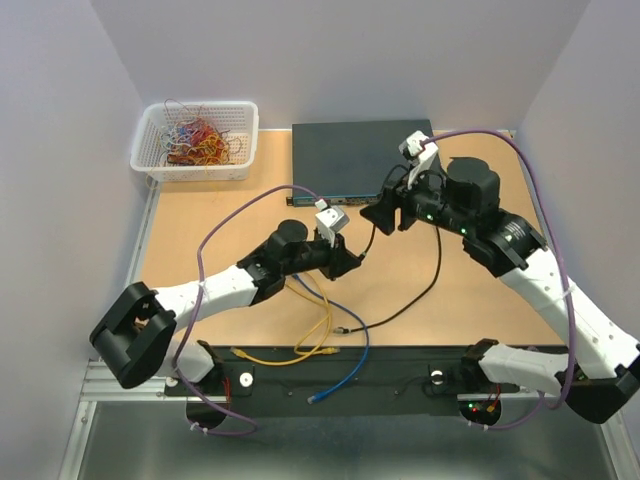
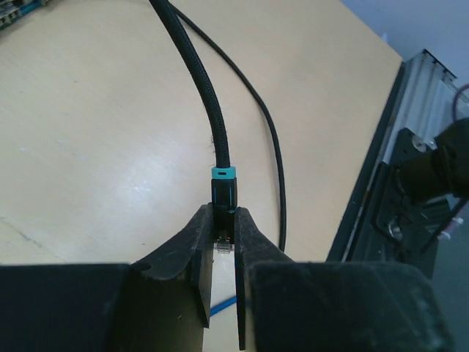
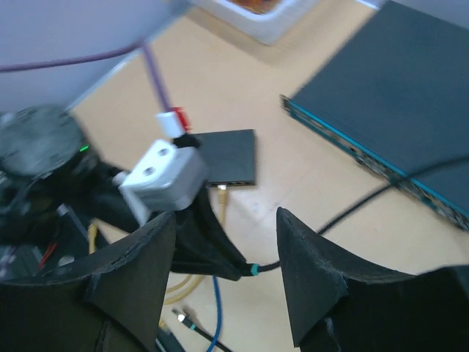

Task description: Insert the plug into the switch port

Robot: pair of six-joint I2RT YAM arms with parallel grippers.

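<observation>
Plug point(image 2: 223, 192) sits clamped in the left gripper point(image 2: 223, 220), in the air, clear of the small black box point(image 3: 229, 155); right gripper point(image 3: 227, 214), fingers apart, hangs farther from that box.

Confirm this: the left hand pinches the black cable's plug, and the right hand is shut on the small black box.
Not quite. The left hand does pinch the black cable's plug, but the right hand is open and holds nothing; the small black box lies apart from it. The right wrist view shows this.
</observation>
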